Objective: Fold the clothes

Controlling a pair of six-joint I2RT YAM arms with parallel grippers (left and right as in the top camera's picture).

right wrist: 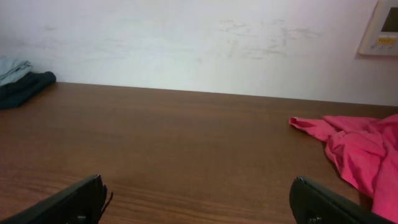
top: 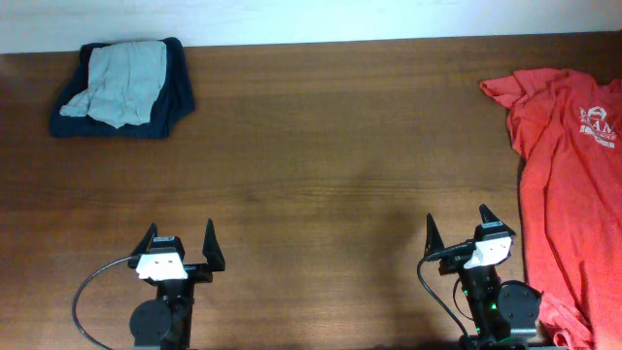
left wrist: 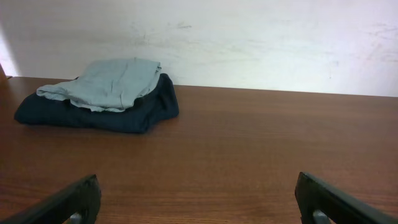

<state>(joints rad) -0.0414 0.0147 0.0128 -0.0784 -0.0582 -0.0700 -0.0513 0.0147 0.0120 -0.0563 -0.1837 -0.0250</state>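
An orange-red T-shirt (top: 569, 185) with a small white logo lies spread along the table's right edge, a sleeve pointing left at the far right. The right wrist view shows it as a rumpled red heap (right wrist: 364, 149) to the right. My right gripper (top: 459, 222) stands open near the front edge, just left of the shirt, with nothing between its fingers. My left gripper (top: 180, 233) is open too, near the front left, over bare wood. Both also show open in their wrist views: left gripper (left wrist: 198, 186), right gripper (right wrist: 196, 186).
A folded pile, a grey garment (top: 124, 78) on a dark navy one (top: 175, 92), sits at the back left corner; it appears as the pile (left wrist: 102, 93) in the left wrist view. A white wall runs behind the brown wooden table (top: 321, 165).
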